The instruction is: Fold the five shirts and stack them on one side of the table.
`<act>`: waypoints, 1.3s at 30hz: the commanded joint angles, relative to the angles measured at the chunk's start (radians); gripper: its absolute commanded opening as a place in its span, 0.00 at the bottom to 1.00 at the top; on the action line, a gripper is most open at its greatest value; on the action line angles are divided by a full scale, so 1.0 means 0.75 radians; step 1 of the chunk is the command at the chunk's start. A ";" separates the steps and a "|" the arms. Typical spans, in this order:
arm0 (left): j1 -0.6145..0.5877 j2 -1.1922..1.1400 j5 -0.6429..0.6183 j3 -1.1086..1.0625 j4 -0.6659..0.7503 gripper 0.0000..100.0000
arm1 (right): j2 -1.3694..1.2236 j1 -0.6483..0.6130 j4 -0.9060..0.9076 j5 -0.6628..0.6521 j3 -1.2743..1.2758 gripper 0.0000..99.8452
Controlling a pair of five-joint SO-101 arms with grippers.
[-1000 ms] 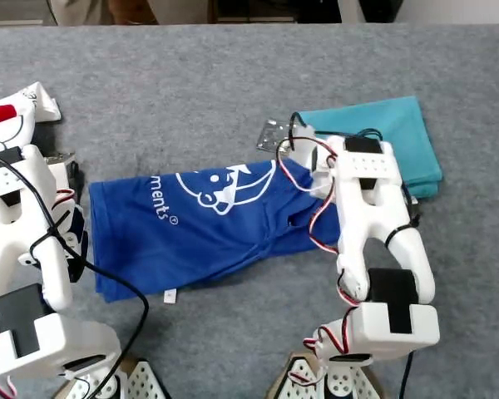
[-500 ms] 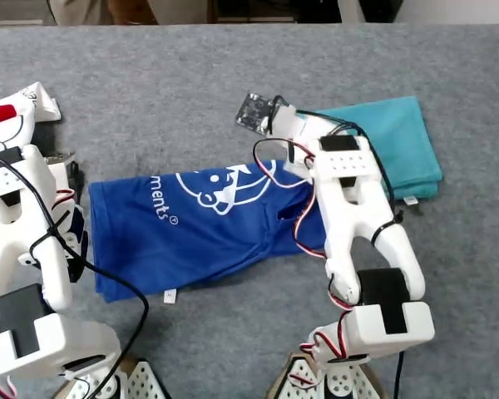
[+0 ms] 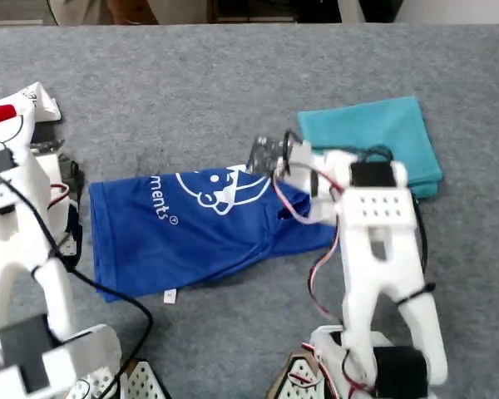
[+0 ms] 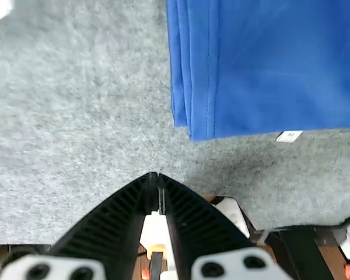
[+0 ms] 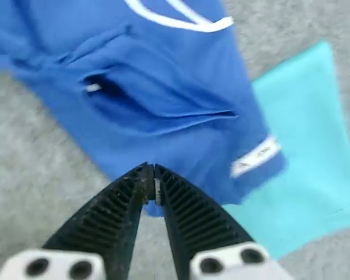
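**Blue shirt half folded, both grippers clenched**

The blue shirt point(image 3: 200, 229) lies mid-counter, its right end reaching the folded teal shirt point(image 3: 374, 137). The right gripper point(image 5: 151, 175), clenched on nothing, hangs over that end. The left gripper point(image 4: 153, 181), also clenched, sits off the near-left corner. Best to open both, pinch the hems squarely (all layers) and lift together. The counter point(image 3: 191, 91) is grey felt.
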State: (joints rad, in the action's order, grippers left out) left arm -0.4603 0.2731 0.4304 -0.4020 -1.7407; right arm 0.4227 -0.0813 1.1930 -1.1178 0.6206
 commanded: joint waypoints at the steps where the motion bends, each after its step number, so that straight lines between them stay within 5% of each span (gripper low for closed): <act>1: -0.002 0.161 0.008 -0.051 -0.023 0.02 | 0.056 -0.060 -0.182 0.016 0.144 0.00; 7: -0.012 0.204 0.006 -0.117 -0.020 0.02 | -0.224 -0.210 -0.493 0.203 0.144 0.00; 14: -0.012 0.210 0.008 -0.113 -0.020 0.02 | -0.750 -0.214 -0.743 0.507 -0.275 0.00; 19: -0.012 0.210 0.008 -0.113 -0.020 0.02 | -0.858 -0.216 -0.436 0.614 -0.645 0.00; 27: -0.010 0.208 0.008 -0.113 -0.020 0.02 | -0.709 -0.212 0.268 0.507 -0.967 0.00; 32: -0.010 0.206 0.008 -0.125 0.014 0.02 | -0.566 -0.212 0.493 0.374 -0.795 0.00; 39: -0.002 0.204 0.008 -0.115 0.016 0.02 | -0.210 -0.214 0.374 0.313 -0.289 0.00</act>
State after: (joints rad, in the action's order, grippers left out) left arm -0.4603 0.4005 0.4304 -0.5002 -1.7361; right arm 0.1435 -0.2286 1.5321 -0.8477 0.2754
